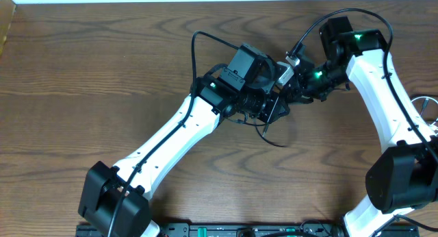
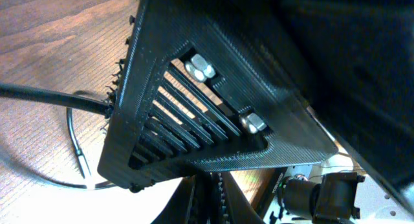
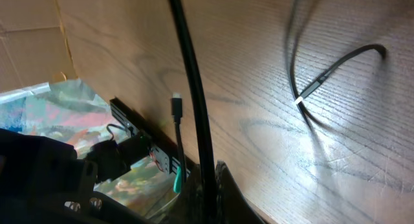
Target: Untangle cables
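Both arms meet at the table's middle. My right gripper [image 1: 289, 88] [image 3: 210, 191] is shut, and I see nothing in its jaws. A slack stretch of black cable [image 1: 272, 136] curls on the wood just below both grippers. It also lies as a loop with a plug end [image 3: 336, 62] in the right wrist view. My left gripper [image 1: 270, 108] [image 2: 212, 201] is shut, its fingers pressed together right under the right gripper's black body [image 2: 213, 101], which hides what lies ahead. A thin black loop [image 2: 72, 136] rests to its left. I cannot make out the white cable.
A black rail [image 1: 239, 230] runs along the table's front edge. Cardboard [image 1: 5, 25] stands at the far left corner. A metal object [image 1: 430, 107] pokes in at the right edge. The left arm's own thick cable [image 1: 195, 45] arches above its wrist.
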`<state>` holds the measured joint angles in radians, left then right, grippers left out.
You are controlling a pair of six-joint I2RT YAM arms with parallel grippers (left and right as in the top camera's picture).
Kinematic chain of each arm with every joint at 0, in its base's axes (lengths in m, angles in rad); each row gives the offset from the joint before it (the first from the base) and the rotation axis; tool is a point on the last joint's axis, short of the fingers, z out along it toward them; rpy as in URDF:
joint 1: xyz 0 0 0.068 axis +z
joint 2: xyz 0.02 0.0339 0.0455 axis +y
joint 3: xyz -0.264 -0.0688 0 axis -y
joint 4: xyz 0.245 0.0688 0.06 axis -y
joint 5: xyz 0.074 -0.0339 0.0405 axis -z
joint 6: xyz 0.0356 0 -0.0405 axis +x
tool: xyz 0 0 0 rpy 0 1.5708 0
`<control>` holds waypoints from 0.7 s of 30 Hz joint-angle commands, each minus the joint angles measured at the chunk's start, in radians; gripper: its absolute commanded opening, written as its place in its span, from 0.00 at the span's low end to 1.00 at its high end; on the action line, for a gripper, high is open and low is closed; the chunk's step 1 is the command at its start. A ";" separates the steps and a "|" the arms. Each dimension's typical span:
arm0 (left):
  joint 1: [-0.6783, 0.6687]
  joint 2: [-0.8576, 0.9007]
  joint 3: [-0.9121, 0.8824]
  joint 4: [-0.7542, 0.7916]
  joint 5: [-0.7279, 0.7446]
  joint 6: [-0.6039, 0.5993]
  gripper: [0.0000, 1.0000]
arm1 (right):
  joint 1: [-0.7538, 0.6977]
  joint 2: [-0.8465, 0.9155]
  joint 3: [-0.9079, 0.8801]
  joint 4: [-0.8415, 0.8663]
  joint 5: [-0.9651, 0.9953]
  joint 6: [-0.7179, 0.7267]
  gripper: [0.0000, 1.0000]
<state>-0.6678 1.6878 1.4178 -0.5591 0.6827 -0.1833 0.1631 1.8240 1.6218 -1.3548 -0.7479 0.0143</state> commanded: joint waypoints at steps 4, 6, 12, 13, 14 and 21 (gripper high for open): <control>-0.002 0.000 -0.002 -0.032 -0.011 0.014 0.12 | 0.014 0.001 -0.002 0.000 0.012 -0.012 0.01; -0.001 0.000 -0.002 -0.061 -0.053 0.015 0.34 | 0.014 0.002 -0.002 0.000 0.017 -0.013 0.01; -0.001 0.000 -0.002 -0.174 -0.195 0.041 0.53 | -0.002 0.001 -0.002 -0.039 0.367 0.039 0.01; 0.000 0.000 -0.002 -0.194 -0.230 0.045 0.53 | -0.010 0.001 -0.002 -0.062 0.476 0.069 0.01; 0.000 0.000 -0.002 -0.206 -0.254 0.045 0.54 | -0.013 0.002 -0.002 -0.074 0.519 0.079 0.01; 0.036 -0.002 -0.002 -0.363 -0.555 0.033 0.53 | -0.051 0.002 -0.029 -0.201 0.781 0.129 0.01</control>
<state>-0.6609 1.6878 1.4166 -0.8841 0.2802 -0.1562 0.1280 1.8256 1.6188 -1.5433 -0.1101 0.1108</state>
